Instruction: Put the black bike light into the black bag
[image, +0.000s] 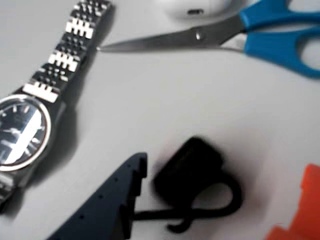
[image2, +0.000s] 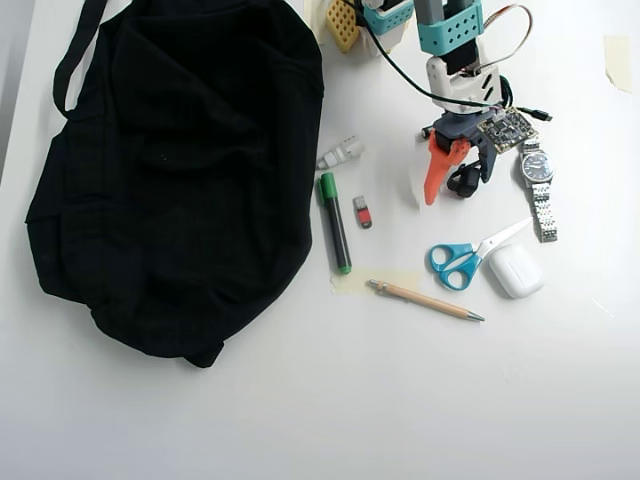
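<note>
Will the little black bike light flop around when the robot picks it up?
Probably a bit: the black bike light has a thin looped strap that may dangle. Its rounded lump looks stiff and light. The end effector straddles it, open.

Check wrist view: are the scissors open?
No. In the wrist view the scissors lie with blades closed into one point, beyond the black bike light.

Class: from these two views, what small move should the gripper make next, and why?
Probably close the open gripper: the small black bike light with its thin strap lies on the table between the dark blue finger and the orange finger, not yet gripped.
</note>
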